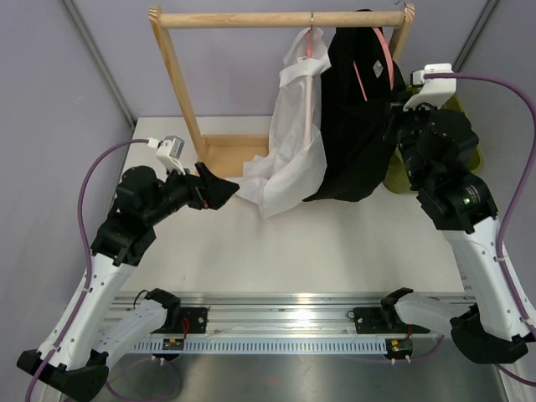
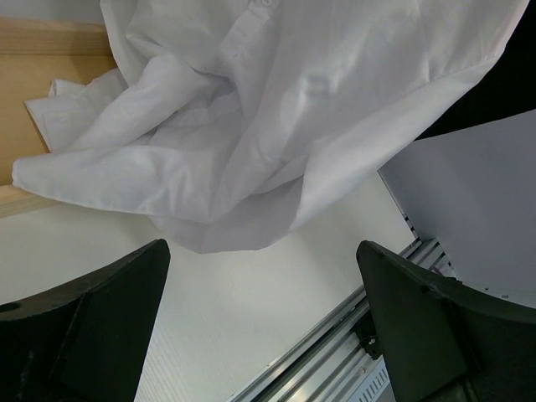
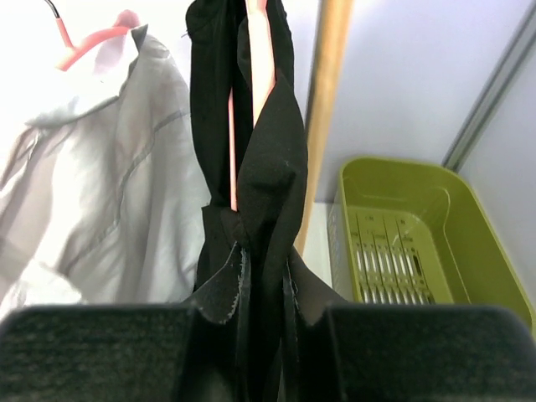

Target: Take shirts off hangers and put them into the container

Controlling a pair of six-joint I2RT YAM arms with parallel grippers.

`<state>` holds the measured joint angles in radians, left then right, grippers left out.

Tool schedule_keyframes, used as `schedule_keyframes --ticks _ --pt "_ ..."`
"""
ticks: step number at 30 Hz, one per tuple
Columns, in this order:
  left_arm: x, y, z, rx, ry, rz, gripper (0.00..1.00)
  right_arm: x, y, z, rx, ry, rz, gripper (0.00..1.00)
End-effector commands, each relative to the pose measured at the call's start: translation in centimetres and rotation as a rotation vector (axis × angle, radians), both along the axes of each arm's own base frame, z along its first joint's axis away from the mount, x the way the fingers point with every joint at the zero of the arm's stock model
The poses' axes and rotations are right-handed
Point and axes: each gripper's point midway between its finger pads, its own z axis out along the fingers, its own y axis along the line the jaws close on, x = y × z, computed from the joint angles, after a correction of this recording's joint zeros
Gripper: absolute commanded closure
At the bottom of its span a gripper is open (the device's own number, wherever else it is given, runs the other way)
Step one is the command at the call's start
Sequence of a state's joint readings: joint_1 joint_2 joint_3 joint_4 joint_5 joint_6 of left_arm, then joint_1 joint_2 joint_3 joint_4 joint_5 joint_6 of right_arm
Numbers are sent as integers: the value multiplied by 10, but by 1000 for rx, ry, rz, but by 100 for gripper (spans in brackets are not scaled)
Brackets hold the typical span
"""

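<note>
By the rack [image 1: 276,18], the right fingers [image 3: 100,352] pinch the hanging black shirt [image 3: 272,176]; the left fingers [image 2: 84,335] are spread wide near the white shirt [image 2: 276,109].

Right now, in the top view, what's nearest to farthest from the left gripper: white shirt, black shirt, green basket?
From the left gripper:
1. white fabric shirt, right beside it.
2. black fabric shirt, hanging at the rack's right end.
3. olive-green plastic basket, far right.
</note>
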<state>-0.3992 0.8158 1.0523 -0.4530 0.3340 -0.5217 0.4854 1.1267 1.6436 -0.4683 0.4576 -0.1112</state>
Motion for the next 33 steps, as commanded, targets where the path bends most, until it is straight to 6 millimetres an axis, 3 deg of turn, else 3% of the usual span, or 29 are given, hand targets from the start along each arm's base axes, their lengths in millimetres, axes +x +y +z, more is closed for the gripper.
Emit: schedule_keyframes --ticks 1,3,4,5,6,12,15,19,23,25,29,33 --pt "0 -7 18 -33 -48 -40 1 -32 -18 17 97 15 -33 100" --pt "0 -7 19 -30 -46 -39 1 -41 -22 10 112 75 -42 100" --pt "0 -7 22 -34 -55 -40 1 -46 -23 -11 97 164 -49 100" --pt "-1 -7 24 -35 -60 -42 1 -52 -24 -12 103 186 -41 100" --pt "-2 -7 28 -38 -67 -42 1 -61 -25 -29 100 259 -41 100" --pt "-6 -8 45 -55 -104 -59 1 -103 -26 -60 112 428 27 100" --pt "-11 -9 57 -77 -146 -76 1 -125 -31 -48 156 371 70 100" --pt "-16 -10 70 -102 -189 -94 1 -169 -42 -11 227 195 169 100" --pt "-17 -12 75 -118 -193 -105 1 -198 -46 14 265 76 248 100" --pt "-19 -14 76 -127 -192 -118 1 -205 -49 14 255 73 257 100" --pt "-27 -17 90 -170 -231 -156 1 -218 -32 9 230 109 365 100" --pt "-43 -29 116 -255 -287 -256 1 -227 -2 -10 185 224 525 100"
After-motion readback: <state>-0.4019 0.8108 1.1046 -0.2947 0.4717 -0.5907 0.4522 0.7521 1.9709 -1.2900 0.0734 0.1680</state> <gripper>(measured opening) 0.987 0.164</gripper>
